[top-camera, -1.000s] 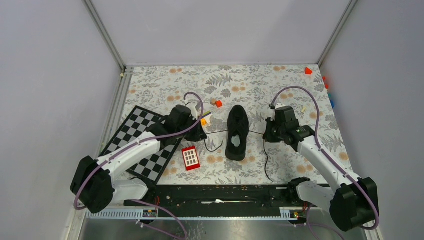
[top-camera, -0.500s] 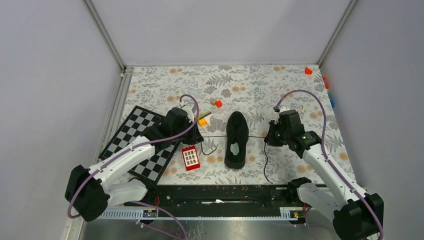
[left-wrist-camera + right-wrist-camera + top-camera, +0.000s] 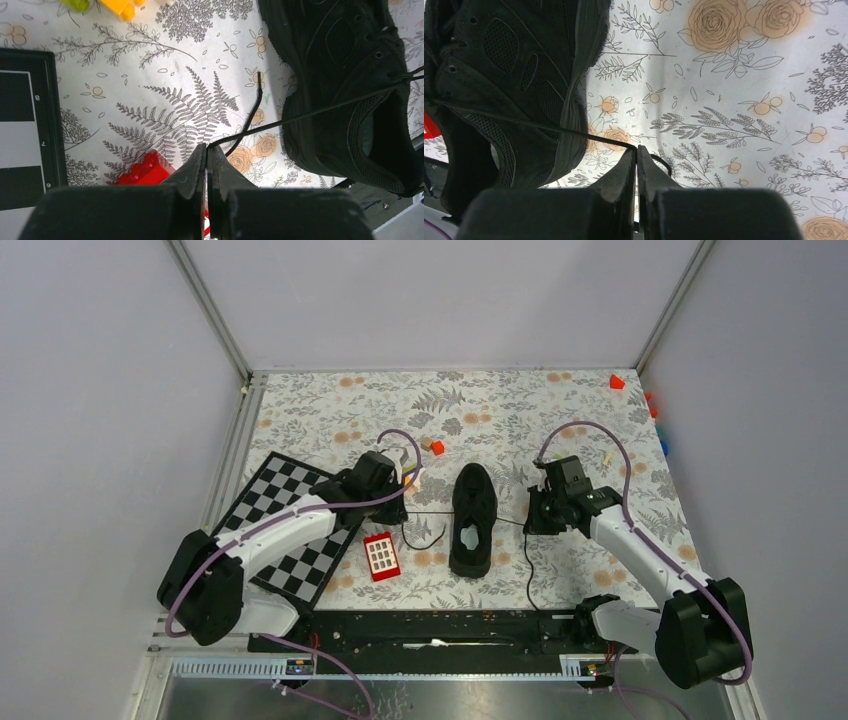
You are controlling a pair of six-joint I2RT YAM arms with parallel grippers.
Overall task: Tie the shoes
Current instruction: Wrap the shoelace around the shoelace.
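The black sneaker (image 3: 474,517) lies mid-table, toe toward the back; it also shows in the left wrist view (image 3: 345,85) and the right wrist view (image 3: 509,85). My left gripper (image 3: 398,512) is shut on the left lace (image 3: 300,116), which runs taut from its tips (image 3: 206,147) to the shoe. My right gripper (image 3: 532,521) is shut on the right lace (image 3: 549,127), taut from its tips (image 3: 636,148) to the shoe. The loose lace ends (image 3: 528,570) trail toward the near edge.
A red brick (image 3: 381,555) lies just near-left of the shoe, beside a checkerboard (image 3: 275,525). Small coloured blocks (image 3: 407,480) sit behind the left gripper; more blocks (image 3: 617,382) lie at the far right corner.
Both grippers have drawn slightly inward toward the shoe, still holding the laces taut. The shoe has shifted a little toward the near edge.
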